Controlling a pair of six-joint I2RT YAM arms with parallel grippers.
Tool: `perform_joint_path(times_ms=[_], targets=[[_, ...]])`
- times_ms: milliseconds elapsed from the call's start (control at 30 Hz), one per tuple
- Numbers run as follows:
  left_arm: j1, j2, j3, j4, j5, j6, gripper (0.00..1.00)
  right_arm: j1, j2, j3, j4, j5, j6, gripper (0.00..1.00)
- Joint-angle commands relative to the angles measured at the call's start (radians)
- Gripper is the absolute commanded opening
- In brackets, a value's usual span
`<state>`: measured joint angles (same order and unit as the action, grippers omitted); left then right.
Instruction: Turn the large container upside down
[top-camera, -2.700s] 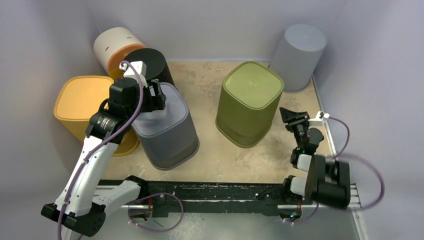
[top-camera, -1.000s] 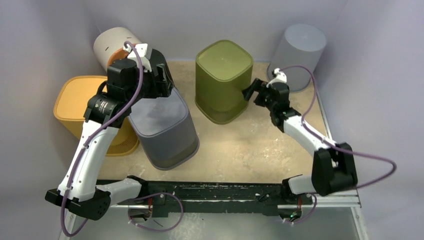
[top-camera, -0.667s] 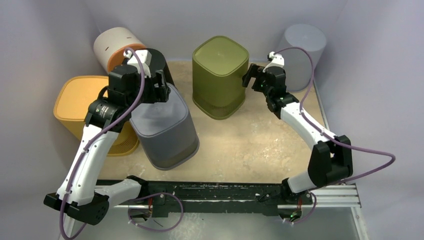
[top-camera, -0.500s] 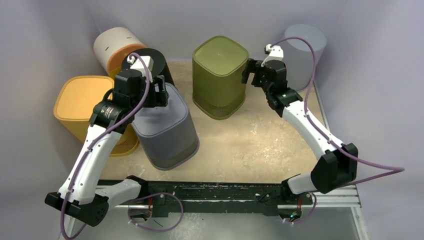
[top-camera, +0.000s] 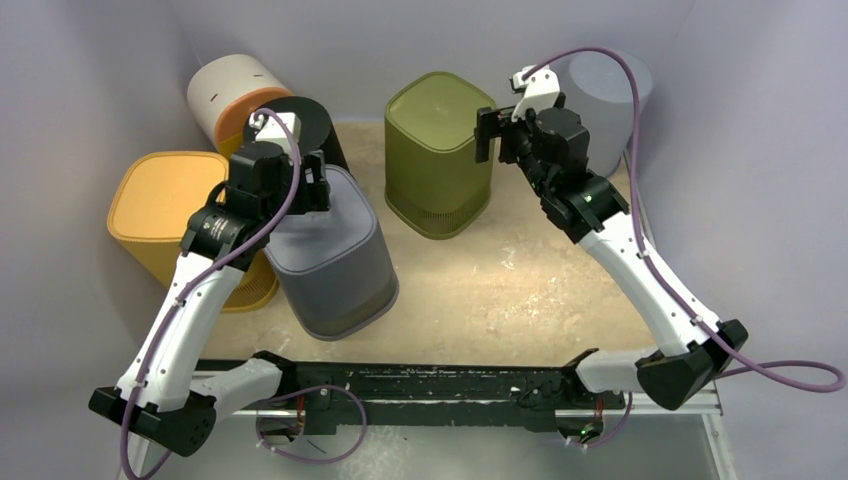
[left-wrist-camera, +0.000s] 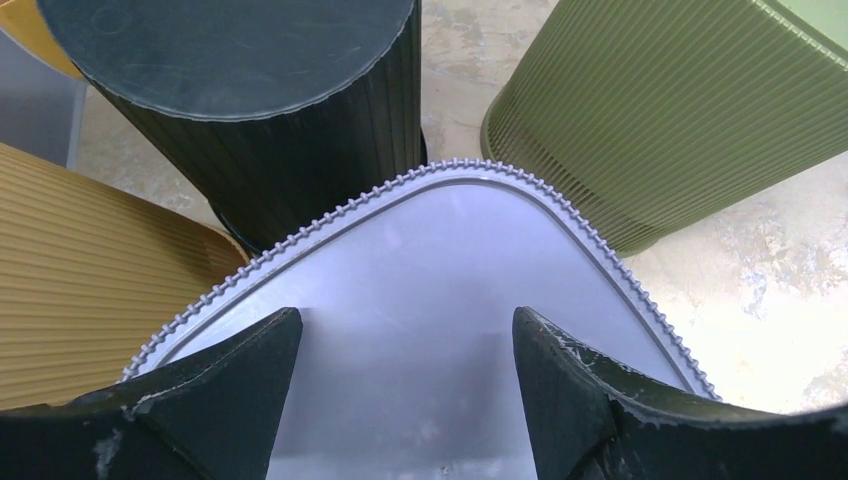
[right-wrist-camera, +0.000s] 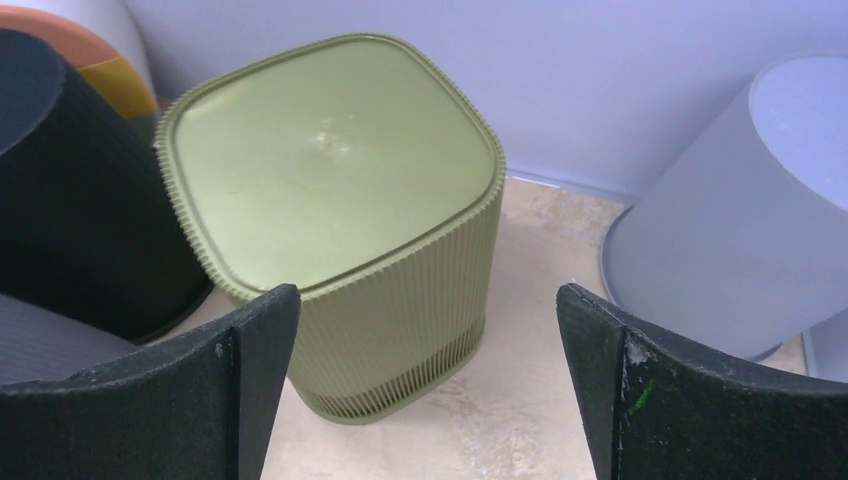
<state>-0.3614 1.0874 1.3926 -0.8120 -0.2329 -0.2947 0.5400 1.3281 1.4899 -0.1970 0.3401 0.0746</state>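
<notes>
Lg container (top-camera: 335, 265): grey-lavender plastic, rounded-square, w/ fine vertical ribs on the sides and a serrated edge round its flat closed face. It stands w/ that closed face up and the wider flared rim down on the table (top-camera: 500, 290), i.e. already bottom-up. Sits left of centre, just beside the yellow bin (top-camera: 160, 205) on its left, black round bin (top-camera: 305, 125) right behind it, olive bin (top-camera: 437, 150) apart to the back-right.

The right tool (top-camera: 493, 137) swung in, and the green container (top-camera: 437, 150) moved farther back.
</notes>
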Motion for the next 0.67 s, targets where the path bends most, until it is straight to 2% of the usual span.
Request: perform_joint_path(times_ms=[0, 633], targets=[[0.001, -0.025, -0.009, 0.03, -0.028, 0.007, 0.75, 0.036, -0.051, 0.036, 0.03, -0.03, -0.063, 1.0], [0.001, -0.069, -0.036, 0.116, 0.012, 0.012, 0.75, 0.059, -0.062, -0.01, 0.052, 0.021, -0.113, 1.0]])
